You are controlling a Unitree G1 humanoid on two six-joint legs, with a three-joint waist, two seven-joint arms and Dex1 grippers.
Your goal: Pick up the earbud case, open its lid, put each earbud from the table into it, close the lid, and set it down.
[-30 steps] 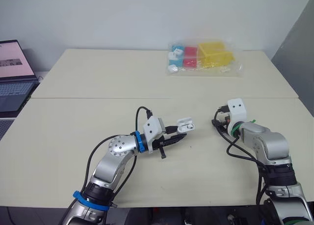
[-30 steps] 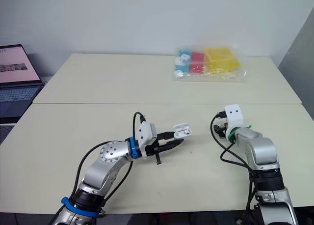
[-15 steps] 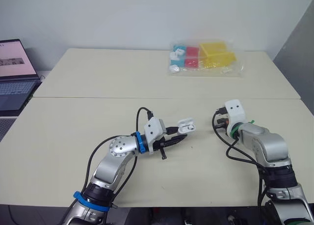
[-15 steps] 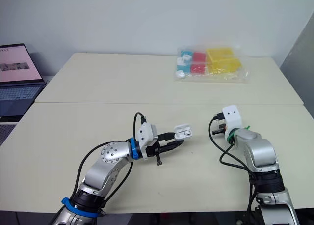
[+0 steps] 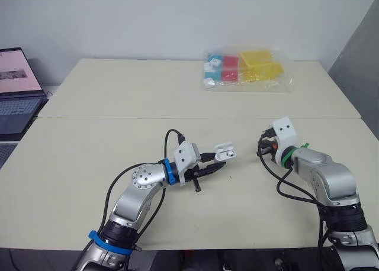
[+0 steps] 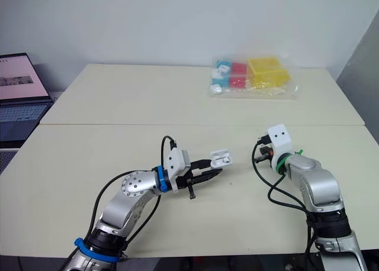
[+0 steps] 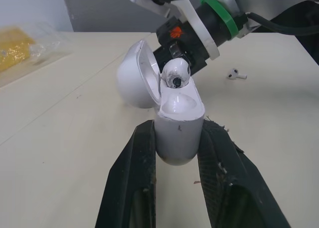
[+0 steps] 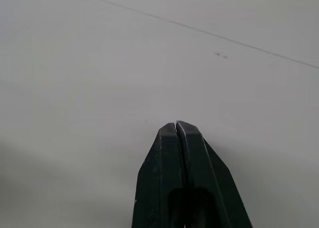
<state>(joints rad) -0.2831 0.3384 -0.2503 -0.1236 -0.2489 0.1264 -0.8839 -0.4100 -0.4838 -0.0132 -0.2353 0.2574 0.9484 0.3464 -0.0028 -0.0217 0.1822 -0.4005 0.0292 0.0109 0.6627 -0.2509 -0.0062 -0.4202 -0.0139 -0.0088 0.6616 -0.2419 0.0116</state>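
Left claw (image 7: 177, 129) still grips case (image 5: 223, 151) — lid (image 7: 130, 81) open.

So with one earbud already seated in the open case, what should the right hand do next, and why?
Probably open the right hand and reach for the loose earbud lying on the table. That hand is shut on nothing, while the left hand holds the earbud case with its lid open and one slot apparently empty.
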